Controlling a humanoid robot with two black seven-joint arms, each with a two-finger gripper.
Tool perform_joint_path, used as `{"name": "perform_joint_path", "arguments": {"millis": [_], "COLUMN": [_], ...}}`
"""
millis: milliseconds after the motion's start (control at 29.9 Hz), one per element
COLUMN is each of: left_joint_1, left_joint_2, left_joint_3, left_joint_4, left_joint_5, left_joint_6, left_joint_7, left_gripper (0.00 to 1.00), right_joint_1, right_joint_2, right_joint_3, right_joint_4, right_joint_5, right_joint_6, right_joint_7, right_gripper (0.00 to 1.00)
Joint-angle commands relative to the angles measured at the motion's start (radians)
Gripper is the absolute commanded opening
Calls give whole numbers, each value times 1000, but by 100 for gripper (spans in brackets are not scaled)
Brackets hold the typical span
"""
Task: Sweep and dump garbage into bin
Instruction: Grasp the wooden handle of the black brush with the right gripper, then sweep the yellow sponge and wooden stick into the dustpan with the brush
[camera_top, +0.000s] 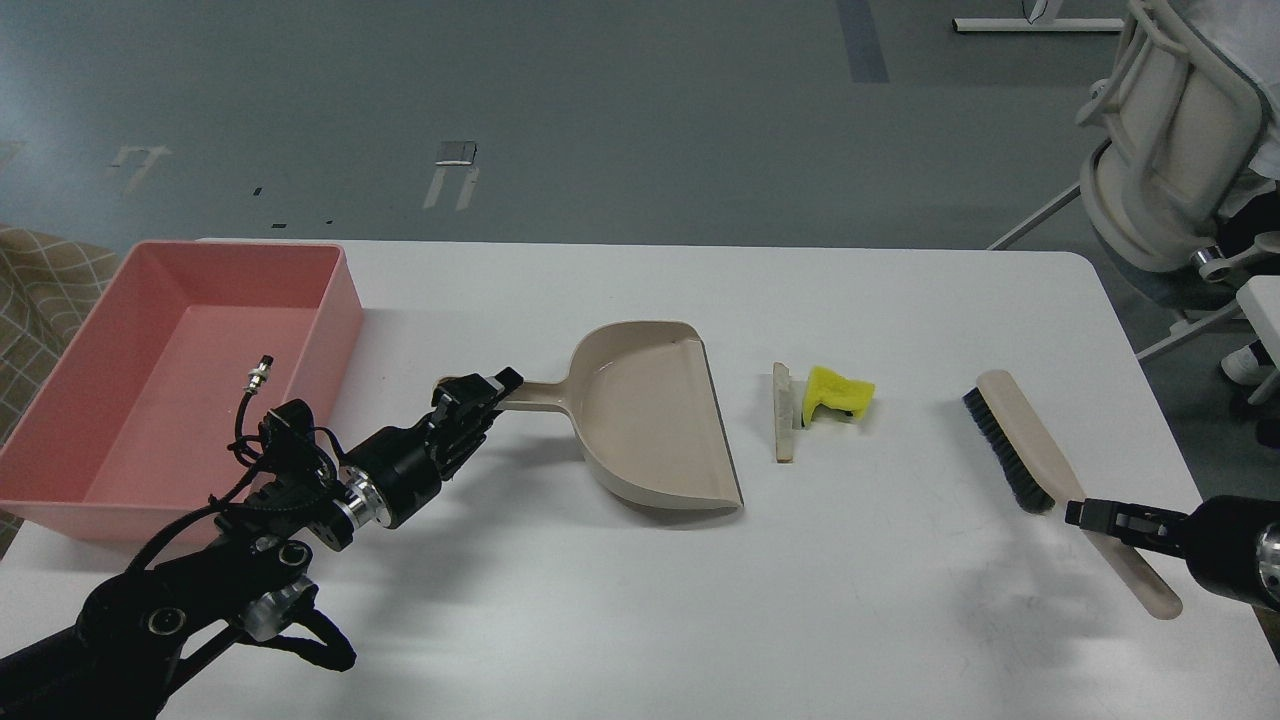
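Yellow crumpled scrap (838, 391) and pale wedge-shaped slice (784, 412) lie unswept on our white counter (900, 600) between beige plastic dustpan (650, 420) and brush (1040, 450), salmon-pink tub (60, 480) empty; our left jaws grasp the dustpan handle, right jaws the brush handle.

Both arms matte black. Left arm (250, 560): silver wrist ring, loose black cables, one metal-tipped plug sticking up, round silver bolts. Right arm (1235, 550): silver ring too.

Left gripper (478, 392) hides the dustpan (650, 415) handle's end.
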Motion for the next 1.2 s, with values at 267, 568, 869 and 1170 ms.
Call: {"name": "perform_joint_path", "arguments": {"millis": [267,568,869,1170], "left_joint_1": [2,-11,-11,-18], "left_joint_2": [0,1,-2,-6], "left_joint_3": [0,0,0,-1], "left_joint_4": [-1,-17,-5,-6], "left_joint_5": [3,5,30,30], "left_joint_6": [1,1,1,1], "left_joint_7": [0,6,12,14], "left_gripper": [3,3,3,3], "right_joint_1": [-6,6,68,152], "right_joint_2": [-3,0,66,259], "right_joint_3": [-1,15,23,17], "right_joint_4": [1,47,27,-48], "right_joint_5": [3,5,5,3], "right_joint_6": [2,2,16,43], "right_joint_7": [0,9,-8,-101], "right_gripper": [4,0,0,0]}}
